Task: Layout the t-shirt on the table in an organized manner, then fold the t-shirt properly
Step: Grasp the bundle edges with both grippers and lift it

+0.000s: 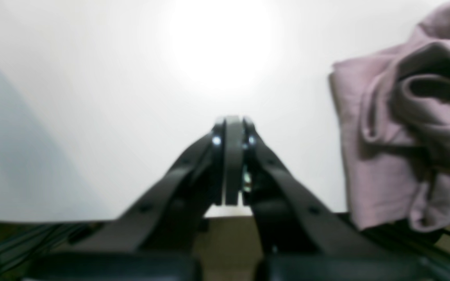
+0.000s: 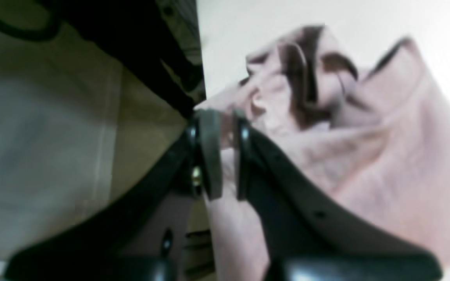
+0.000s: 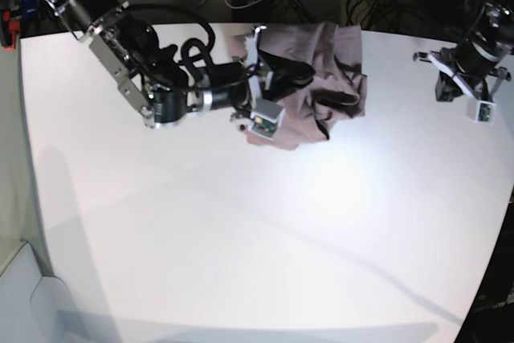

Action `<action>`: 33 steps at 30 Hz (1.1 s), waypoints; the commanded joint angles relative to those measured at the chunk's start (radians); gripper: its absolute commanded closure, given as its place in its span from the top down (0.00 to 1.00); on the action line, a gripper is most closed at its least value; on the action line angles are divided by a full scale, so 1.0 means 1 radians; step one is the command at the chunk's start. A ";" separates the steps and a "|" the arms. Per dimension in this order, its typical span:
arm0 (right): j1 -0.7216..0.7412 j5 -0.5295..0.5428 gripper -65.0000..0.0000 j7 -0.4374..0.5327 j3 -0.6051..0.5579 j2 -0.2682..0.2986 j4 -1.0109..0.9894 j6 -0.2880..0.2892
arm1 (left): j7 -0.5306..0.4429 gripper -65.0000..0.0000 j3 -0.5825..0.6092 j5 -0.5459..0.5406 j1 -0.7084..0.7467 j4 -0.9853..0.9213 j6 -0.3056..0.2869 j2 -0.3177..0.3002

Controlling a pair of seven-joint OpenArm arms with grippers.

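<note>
We see one t-shirt [image 3: 317, 78], dusty mauve and crumpled into a heap, lying at the far edge of the white counter [image 3: 257, 247]; in the right wrist view part of the cloth hangs over that edge toward the floor. Nearly all the rest of the counter is bare, with wide open room in front of the heap and to both sides of it.

We count two arms. The right end effector [image 2: 225, 152] sits at the shirt's edge beside the counter's rim, its two pads [image 2: 210, 156] narrowly apart with a fold of the mauve cloth pinched between them. In the base view this arm reaches in from the left, and its tip appears over the middle of the heap.

The left end effector [image 1: 233, 128] hovers over bare counter with its pads pressed together on nothing. The t-shirt [image 1: 404, 128] lies well apart from it, off to one side.
</note>
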 commanded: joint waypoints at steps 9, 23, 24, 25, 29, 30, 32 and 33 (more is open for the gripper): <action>-0.037 0.022 0.07 0.028 0.016 -0.007 0.011 0.007 | -0.019 0.25 0.190 -0.016 -0.042 0.017 0.002 0.000; -0.051 0.022 0.07 0.029 0.016 -0.009 -0.041 0.007 | -0.028 0.83 0.313 -0.007 -0.071 0.006 0.002 0.023; -0.051 0.022 0.07 0.029 0.016 -0.009 -0.041 0.007 | -0.028 0.83 0.313 -0.007 -0.074 0.000 0.002 0.023; -0.051 0.022 0.07 0.029 0.016 -0.009 -0.041 0.007 | -0.028 0.83 0.314 -0.007 -0.089 0.000 0.002 0.023; -0.051 0.022 0.07 0.029 0.016 -0.009 -0.041 0.007 | -0.027 0.83 0.347 -0.007 -0.134 -0.024 0.002 0.023; -0.051 0.022 0.07 0.029 0.016 -0.009 -0.041 0.007 | -0.027 0.83 0.368 -0.007 -0.143 -0.040 0.002 0.019; -0.051 0.022 0.07 0.029 0.016 -0.009 -0.041 0.007 | -0.027 0.83 0.417 -0.006 -0.155 -0.074 0.002 0.003; -0.051 0.022 0.07 0.029 0.016 -0.009 -0.041 0.007 | -0.028 0.83 0.439 -0.006 -0.157 -0.095 0.002 0.002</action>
